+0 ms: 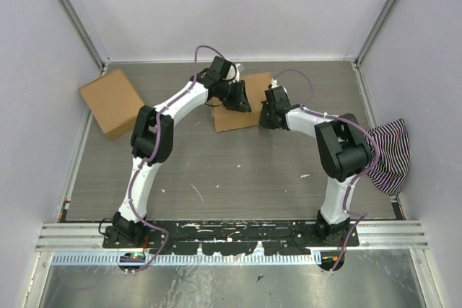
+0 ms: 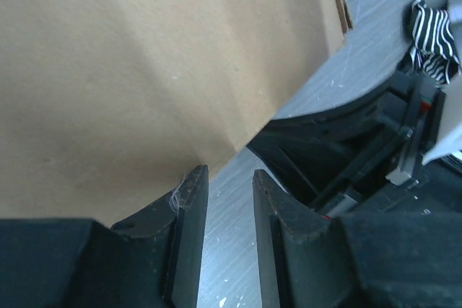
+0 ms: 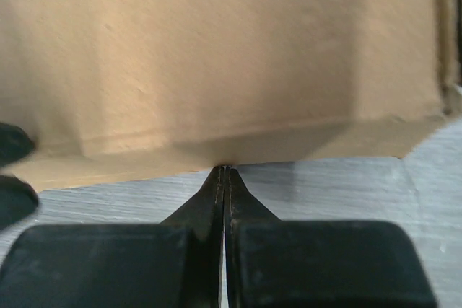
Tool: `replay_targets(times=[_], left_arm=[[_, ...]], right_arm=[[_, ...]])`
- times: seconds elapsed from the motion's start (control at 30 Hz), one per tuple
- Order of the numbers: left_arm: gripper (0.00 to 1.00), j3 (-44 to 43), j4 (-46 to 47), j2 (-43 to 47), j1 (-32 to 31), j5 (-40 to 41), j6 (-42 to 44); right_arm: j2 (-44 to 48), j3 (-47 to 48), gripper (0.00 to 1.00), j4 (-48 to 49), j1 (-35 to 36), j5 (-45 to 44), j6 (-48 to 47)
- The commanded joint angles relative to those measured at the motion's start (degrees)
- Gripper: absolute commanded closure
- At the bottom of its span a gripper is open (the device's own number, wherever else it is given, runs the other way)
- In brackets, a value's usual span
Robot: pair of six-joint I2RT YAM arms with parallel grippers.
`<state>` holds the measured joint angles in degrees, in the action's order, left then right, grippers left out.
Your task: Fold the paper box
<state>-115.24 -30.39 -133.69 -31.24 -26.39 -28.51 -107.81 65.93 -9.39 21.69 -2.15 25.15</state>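
The paper box (image 1: 238,120) is a flat brown cardboard piece lying on the table at the far middle, between my two grippers. My left gripper (image 1: 238,100) is over roughly its middle. In the left wrist view the left gripper (image 2: 229,172) is slightly open with only bare table between its fingers, and its left fingertip (image 2: 193,178) is at the edge of the box (image 2: 144,70). My right gripper (image 1: 265,115) is at the box's right side. In the right wrist view it (image 3: 225,169) is shut, its tips touching the near lower edge of the box (image 3: 216,55).
A second squarish brown carton (image 1: 110,102) stands at the far left against the wall. A black-and-white striped cloth (image 1: 390,153) hangs at the right edge, also in the left wrist view (image 2: 432,37). The right arm (image 2: 361,156) is close beside the left gripper.
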Motion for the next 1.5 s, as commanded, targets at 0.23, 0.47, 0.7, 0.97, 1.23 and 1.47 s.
replay_targets(times=[0.23,0.47,0.7,0.97,1.23,1.47], left_arm=[[0.63,5.3,-3.9,-1.6,-2.1,-6.8,3.5],[0.64,7.0,-3.7,-0.7,-2.4,-6.6,3.9],[0.63,7.6,-3.1,6.0,-0.3,-5.6,2.0],[0.56,-0.4,1.4,10.6,3.8,4.5,-1.4],[0.53,-20.0,-2.5,-5.4,4.7,23.4,0.1],[0.53,-27.3,-5.3,-13.5,4.0,22.4,0.0]], right_arm=[[-1.2,0.8,0.98,18.3,2.4,6.3,1.9],[-0.7,-2.1,0.99,25.9,2.4,5.0,4.0],[6.8,-5.0,0.99,21.1,2.4,3.0,2.3],[14.4,-7.1,0.99,14.2,1.0,-1.2,-0.2],[15.6,-7.2,0.99,13.1,-0.3,-0.9,0.1],[17.8,-8.7,0.99,12.8,-0.9,-1.8,0.2]])
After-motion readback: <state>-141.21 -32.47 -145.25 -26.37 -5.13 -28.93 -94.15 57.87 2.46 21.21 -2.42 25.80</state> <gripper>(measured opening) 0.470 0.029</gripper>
